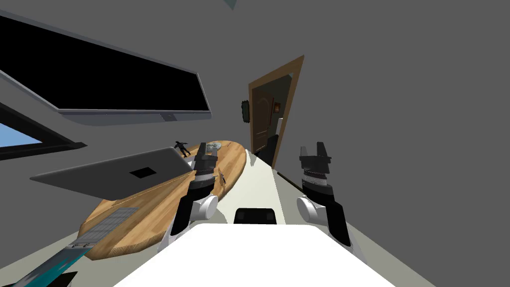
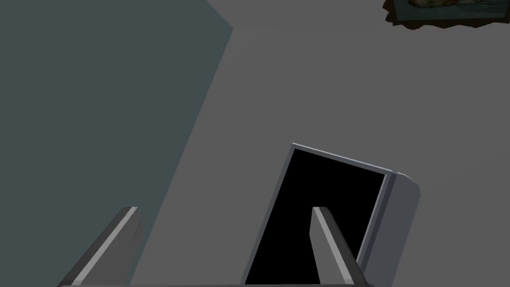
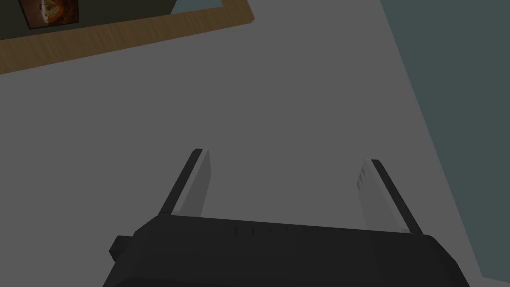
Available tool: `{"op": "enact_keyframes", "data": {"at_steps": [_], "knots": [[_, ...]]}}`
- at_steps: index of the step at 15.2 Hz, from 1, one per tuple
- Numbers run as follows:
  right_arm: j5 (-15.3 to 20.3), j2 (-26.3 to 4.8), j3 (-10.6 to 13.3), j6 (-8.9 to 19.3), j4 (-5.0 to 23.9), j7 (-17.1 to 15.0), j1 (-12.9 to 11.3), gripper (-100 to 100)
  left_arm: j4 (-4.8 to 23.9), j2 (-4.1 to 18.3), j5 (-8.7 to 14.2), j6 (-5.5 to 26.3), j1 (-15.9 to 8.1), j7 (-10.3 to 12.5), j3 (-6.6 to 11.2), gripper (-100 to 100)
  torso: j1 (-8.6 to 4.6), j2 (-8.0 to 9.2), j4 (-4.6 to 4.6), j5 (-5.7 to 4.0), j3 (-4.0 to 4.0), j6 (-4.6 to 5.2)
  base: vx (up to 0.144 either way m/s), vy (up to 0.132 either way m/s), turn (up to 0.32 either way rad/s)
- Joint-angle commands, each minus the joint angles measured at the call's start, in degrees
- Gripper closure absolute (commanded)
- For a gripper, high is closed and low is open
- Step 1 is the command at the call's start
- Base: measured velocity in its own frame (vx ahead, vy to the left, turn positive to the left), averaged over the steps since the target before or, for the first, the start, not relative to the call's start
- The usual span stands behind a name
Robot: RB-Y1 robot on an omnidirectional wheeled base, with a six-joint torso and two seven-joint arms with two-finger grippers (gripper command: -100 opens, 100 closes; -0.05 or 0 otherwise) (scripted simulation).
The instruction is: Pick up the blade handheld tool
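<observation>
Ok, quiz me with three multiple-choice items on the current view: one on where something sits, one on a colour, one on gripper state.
1. The open laptop stands:
A) on the wooden table
B) on the floor
C) on a shelf by the door

2. The laptop's shell is:
A) red
B) grey
C) yellow

3. The left gripper and right gripper are:
A) both shut on a tool
B) left shut, right open
C) both open and empty

Answers:
1 A, the head view shows its base lying on the oval wood top.
2 B, lid and base are plain grey.
3 C, each wrist view shows two fingers standing wide apart with nothing between them.
</observation>
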State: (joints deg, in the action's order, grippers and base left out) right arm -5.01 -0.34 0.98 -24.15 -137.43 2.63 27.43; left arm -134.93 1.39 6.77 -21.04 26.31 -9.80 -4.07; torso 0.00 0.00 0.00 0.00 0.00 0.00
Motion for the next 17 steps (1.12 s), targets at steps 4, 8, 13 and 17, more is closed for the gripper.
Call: {"op": "enact_keyframes", "data": {"at_steps": [4, 8, 13, 17], "knots": [[0.0, 0.0, 0.0, 0.0, 0.0, 0.0, 0.0, 0, 1.8, 5.1, 0.6, 3.4, -1.1, -1.0, 0.74, -100, 0.02, 0.18, 0.03, 0.0, 0.1, 0.01, -0.054, -0.002, -0.039], [0.0, 0.0, 0.0, 0.0, 0.0, 0.0, 0.0, 0, 4.4, 8.6, 1.4, 7.8, -2.6, -2.3, 1.65, -100, -0.02, 0.47, 0.1, -0.01, 0.27, 0.01, -0.113, -0.013, -0.059], [0.0, 0.0, 0.0, 0.0, 0.0, 0.0, 0.0, 0, 8.1, 12.2, 2.4, 13.6, -4.6, -4.0, 2.75, -100, 0.0, 0.49, 0.11, 0.0, 0.28, 0.01, -0.111, -0.012, -0.075], [0.0, 0.0, 0.0, 0.0, 0.0, 0.0, 0.0, 0, 11.2, 14.6, 3.2, 17.2, -6.2, -5.3, 3.53, -100, -0.02, 0.23, 0.05, -0.01, 0.14, 0.01, -0.05, -0.015, -0.044]]}}
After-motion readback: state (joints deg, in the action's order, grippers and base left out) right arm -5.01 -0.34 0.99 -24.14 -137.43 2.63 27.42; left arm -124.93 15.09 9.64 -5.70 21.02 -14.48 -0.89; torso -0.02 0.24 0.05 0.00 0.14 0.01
